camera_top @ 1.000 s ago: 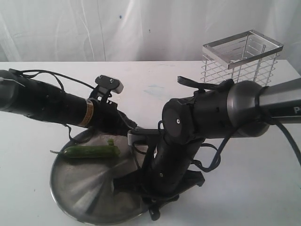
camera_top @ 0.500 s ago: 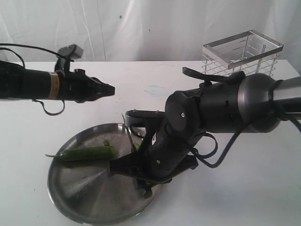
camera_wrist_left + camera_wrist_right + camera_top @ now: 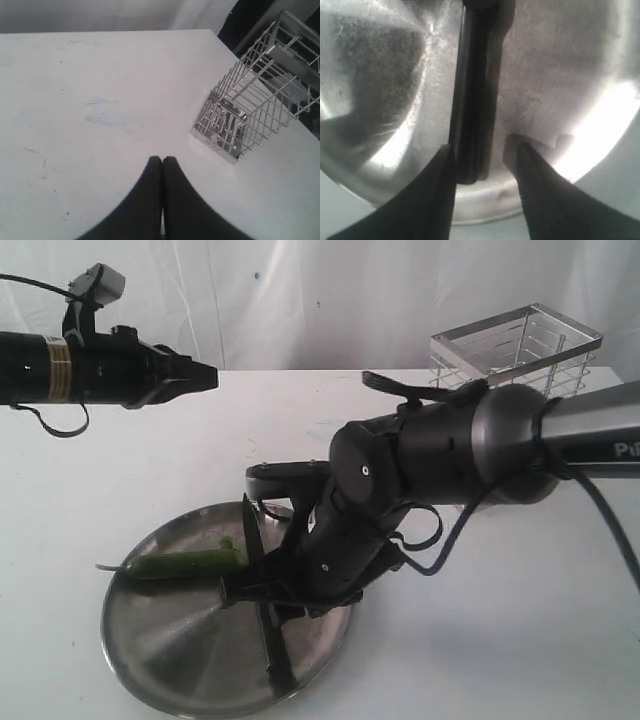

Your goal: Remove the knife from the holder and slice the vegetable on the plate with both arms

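Observation:
The green chilli [image 3: 190,563] lies on the left part of the steel plate [image 3: 165,650], a tiny cut slice [image 3: 228,543] beside it. The black knife [image 3: 262,590] lies across the plate just right of the chilli, its tip toward the far rim and its handle toward the near rim. My right gripper [image 3: 480,145] hangs low over the plate [image 3: 560,75], open, with the knife's handle [image 3: 472,110] lying between its spread fingers; in the exterior view it shows just below the gripper. My left gripper [image 3: 208,374] is raised at the far left, shut and empty [image 3: 162,160].
The wire holder [image 3: 515,355] stands at the back right of the white table, with no knife in it [image 3: 245,120]. The bulky right arm [image 3: 440,470] leans over the plate's right side. A white curtain backs the table.
My left gripper lifted off the chilli and drew back up and to the left. The right arm shifted left over the plate, and the knife now shows lying on it.

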`<action>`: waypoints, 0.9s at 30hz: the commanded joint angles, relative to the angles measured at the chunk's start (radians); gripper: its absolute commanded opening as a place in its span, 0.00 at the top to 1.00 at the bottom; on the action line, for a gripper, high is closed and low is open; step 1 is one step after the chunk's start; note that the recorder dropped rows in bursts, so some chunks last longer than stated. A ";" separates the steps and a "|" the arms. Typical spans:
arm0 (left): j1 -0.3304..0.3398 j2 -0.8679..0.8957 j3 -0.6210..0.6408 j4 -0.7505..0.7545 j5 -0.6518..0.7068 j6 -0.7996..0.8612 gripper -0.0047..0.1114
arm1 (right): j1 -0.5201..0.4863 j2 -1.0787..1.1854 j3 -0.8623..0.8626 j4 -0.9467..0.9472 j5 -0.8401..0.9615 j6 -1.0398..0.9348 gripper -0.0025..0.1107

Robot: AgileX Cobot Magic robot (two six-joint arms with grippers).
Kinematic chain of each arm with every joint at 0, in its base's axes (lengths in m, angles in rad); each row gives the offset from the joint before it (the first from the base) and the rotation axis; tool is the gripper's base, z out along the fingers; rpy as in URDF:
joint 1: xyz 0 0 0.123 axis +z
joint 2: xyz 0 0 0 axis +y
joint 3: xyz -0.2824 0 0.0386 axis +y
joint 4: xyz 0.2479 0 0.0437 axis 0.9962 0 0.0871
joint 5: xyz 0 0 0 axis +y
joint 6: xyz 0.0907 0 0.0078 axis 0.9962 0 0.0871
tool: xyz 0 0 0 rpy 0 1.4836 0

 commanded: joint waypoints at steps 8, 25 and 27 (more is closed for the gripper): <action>0.004 -0.444 0.354 0.077 0.716 -0.083 0.96 | -0.044 -0.338 0.118 -0.947 0.212 0.399 0.98; 0.004 -1.265 0.762 0.014 0.725 -0.102 0.96 | -0.407 -1.224 0.646 -1.030 -0.516 0.654 0.98; 0.004 -1.294 0.762 0.014 0.675 -0.102 0.96 | -0.407 -1.312 0.646 -1.011 -0.491 0.658 0.98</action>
